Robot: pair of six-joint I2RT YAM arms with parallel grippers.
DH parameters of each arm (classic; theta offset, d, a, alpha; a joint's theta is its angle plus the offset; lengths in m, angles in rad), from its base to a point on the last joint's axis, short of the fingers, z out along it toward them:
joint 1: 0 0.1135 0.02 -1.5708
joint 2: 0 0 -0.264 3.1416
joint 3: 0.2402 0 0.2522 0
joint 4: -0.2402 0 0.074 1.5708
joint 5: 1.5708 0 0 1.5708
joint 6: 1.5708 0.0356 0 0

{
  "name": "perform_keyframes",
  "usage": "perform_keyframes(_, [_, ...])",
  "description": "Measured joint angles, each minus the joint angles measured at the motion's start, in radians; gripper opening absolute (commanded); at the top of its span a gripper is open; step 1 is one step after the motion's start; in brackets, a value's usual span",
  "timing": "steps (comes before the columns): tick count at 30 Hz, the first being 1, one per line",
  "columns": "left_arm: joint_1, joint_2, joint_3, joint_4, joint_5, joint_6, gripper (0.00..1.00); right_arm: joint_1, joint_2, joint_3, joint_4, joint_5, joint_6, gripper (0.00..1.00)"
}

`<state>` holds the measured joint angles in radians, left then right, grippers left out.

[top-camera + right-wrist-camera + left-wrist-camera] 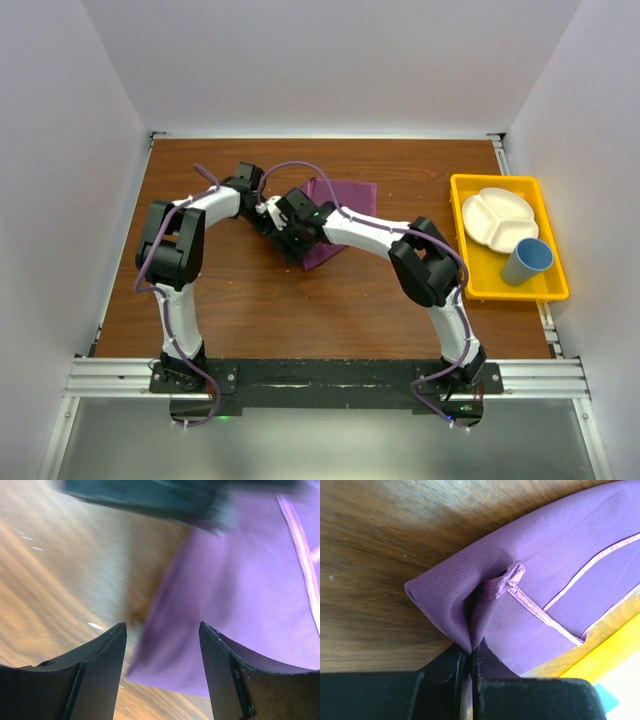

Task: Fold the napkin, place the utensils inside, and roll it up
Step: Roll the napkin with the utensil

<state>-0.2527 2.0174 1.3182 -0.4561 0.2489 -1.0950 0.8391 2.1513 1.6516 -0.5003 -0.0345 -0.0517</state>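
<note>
The plum-purple napkin (350, 193) lies at the middle of the wooden table, partly under both wrists. My left gripper (470, 652) is shut on a pinched fold at the napkin's (545, 555) left corner, which is lifted into a peak with a hemmed edge curling over it. My right gripper (162, 630) is open with nothing between its fingers. It hovers over the edge of the napkin (240, 605), apart from the cloth, in a blurred view. In the top view the left gripper (270, 215) and right gripper (288, 238) sit close together at the napkin's left side. The utensils are out of view.
A yellow tray (500, 290) at the table's right edge holds a white divided plate (498, 215) and a blue cup (527, 260). White walls close in the back and sides. Bare wood (250, 290) lies between the napkin and the arm bases.
</note>
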Motion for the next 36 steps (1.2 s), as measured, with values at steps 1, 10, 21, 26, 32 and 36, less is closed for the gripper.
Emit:
perform_keyframes(1, [0.001,0.000,0.001,-0.004,0.002,0.003,0.00,0.012,0.000,0.000,0.010,0.005,-0.002,0.65])
perform_keyframes(10, [0.011,0.006,0.021,-0.059,0.014,0.021,0.00,0.064,0.002,-0.040,0.113,0.163,-0.023,0.65])
perform_keyframes(21, [0.024,0.013,0.029,-0.087,0.045,0.036,0.00,0.084,0.021,-0.073,0.235,0.288,-0.040,0.28])
perform_keyframes(26, [0.030,0.017,0.038,-0.104,0.050,0.065,0.00,0.088,0.031,-0.066,0.233,0.285,-0.021,0.04])
perform_keyframes(32, [0.036,0.021,0.046,-0.108,0.061,0.139,0.29,0.069,0.038,-0.024,0.186,0.219,0.032,0.00])
perform_keyframes(36, [0.037,0.011,0.047,-0.089,0.066,0.203,0.45,0.026,0.043,-0.006,0.164,0.084,0.090,0.00])
